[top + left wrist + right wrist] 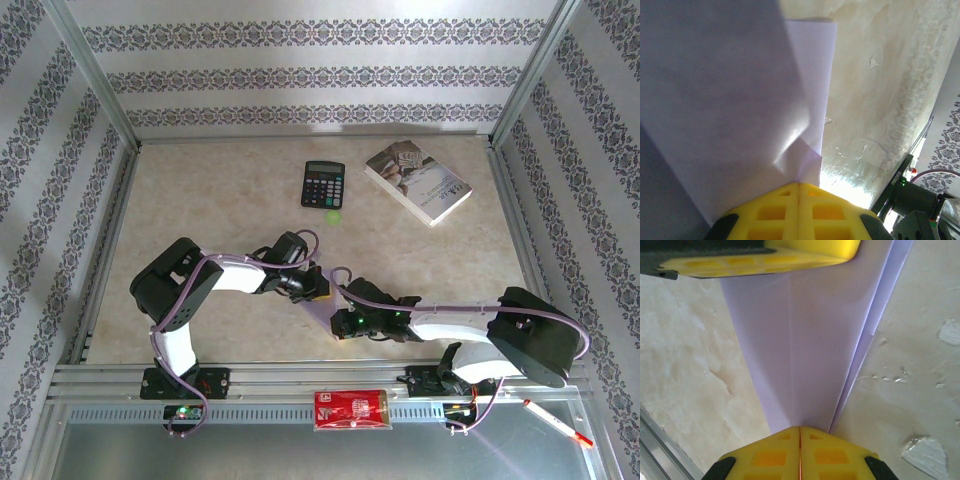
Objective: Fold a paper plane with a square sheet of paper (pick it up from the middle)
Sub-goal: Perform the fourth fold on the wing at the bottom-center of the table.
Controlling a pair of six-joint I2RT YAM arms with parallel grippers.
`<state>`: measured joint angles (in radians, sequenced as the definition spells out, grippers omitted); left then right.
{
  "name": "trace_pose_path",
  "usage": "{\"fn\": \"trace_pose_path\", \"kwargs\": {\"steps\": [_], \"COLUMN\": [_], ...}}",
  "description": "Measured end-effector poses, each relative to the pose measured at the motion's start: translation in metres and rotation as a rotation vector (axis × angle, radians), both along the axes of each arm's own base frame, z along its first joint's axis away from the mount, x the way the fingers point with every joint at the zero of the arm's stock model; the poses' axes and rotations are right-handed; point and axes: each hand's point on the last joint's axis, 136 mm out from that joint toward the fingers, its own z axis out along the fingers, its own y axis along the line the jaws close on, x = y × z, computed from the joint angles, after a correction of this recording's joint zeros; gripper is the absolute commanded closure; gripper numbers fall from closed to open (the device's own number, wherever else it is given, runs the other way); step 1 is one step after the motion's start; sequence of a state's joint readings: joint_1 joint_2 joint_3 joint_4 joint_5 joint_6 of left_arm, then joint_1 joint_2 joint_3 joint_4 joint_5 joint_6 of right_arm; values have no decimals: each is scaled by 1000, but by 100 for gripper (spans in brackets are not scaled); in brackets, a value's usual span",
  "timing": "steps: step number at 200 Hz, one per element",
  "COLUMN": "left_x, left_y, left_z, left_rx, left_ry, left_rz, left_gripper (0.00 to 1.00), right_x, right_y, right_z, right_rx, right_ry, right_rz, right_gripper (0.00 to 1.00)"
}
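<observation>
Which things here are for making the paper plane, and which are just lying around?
For the job: folded lilac paper, pinched by the left gripper and the right gripper.
Just lying about: calculator, book, small green disc, red packet, pen.

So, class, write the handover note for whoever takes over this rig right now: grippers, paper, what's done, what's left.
Left gripper: shut on one end of the lilac paper.
Right gripper: shut on its narrow end.
Paper: held between both grippers over the near middle of the table; calculator and book lie at the back.
Done: long folds made, centre crease and layered edge visible.
Left: probably wing creases, then release.
</observation>
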<state>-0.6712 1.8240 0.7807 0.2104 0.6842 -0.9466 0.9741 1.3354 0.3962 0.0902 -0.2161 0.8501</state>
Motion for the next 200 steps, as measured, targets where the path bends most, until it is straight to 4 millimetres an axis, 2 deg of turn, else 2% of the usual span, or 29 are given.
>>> {"fn": "trace_pose_path", "kwargs": {"steps": [33, 73, 95, 130, 154, 178, 200], "left_x": [1, 1, 0, 1, 1, 2, 1], "left_y": [1, 1, 1, 1, 1, 2, 5], "left_z": [0, 0, 0, 0, 0, 1, 4], "left_rx": [4, 2, 1, 1, 1, 2, 13], "left_ry": [2, 8, 8, 10, 9, 8, 11], "left_rz": [10, 17, 17, 19, 20, 23, 30], "left_gripper": [100, 100, 100, 100, 100, 93, 82], "right_x": [-1, -2, -2, -2, -1, -1, -3], "right_y": [-3, 3, 4, 4, 6, 5, 3], "right_z": [6, 18, 16, 1, 1, 0, 0], "right_rx": [7, 61, 59, 20, 29, 45, 70], "right_ry": [1, 0, 17, 50, 51, 57, 52], "right_rz": [10, 15, 11, 5, -1, -20, -41], "right_gripper": [90, 90, 91, 93, 94, 94, 95]}}
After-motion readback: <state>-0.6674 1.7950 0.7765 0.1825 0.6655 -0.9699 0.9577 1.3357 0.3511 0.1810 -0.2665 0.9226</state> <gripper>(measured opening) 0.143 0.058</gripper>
